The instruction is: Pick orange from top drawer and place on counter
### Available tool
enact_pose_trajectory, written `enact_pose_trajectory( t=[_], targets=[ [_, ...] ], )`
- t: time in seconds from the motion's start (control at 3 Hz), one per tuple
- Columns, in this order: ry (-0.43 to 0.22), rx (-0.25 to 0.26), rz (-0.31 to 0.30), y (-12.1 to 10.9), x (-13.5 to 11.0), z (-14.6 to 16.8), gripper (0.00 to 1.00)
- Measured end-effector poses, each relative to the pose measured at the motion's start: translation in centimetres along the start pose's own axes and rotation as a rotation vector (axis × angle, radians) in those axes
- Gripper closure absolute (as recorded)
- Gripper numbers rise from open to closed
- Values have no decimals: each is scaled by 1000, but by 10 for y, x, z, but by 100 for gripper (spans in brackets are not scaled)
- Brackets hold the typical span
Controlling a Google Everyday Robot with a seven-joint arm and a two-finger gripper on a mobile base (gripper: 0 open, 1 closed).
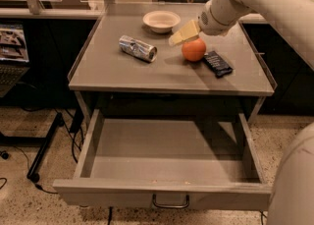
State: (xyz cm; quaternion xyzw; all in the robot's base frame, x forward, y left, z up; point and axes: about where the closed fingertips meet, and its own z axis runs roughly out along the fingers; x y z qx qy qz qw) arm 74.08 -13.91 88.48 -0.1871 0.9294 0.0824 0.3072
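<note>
1 smooth round orange (194, 50) on metal counter (122, 74), jaws just abv.

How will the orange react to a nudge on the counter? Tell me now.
Round and smooth, the orange would likely roll freely on the flat counter; the dark packet beside it might stop it on that side. It looks firm, probably not fragile. The pincer hangs just above it, toward the white bowl.

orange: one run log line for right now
orange: on counter, between can and dark packet | tool: just above orange, toward bowl | top drawer: open
</note>
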Motion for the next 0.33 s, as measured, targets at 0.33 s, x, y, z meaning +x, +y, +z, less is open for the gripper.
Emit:
enact_pose_trajectory(
  t=[0.33],
  targets=[
    [0, 0, 0, 0, 0, 0, 0]
  ],
)
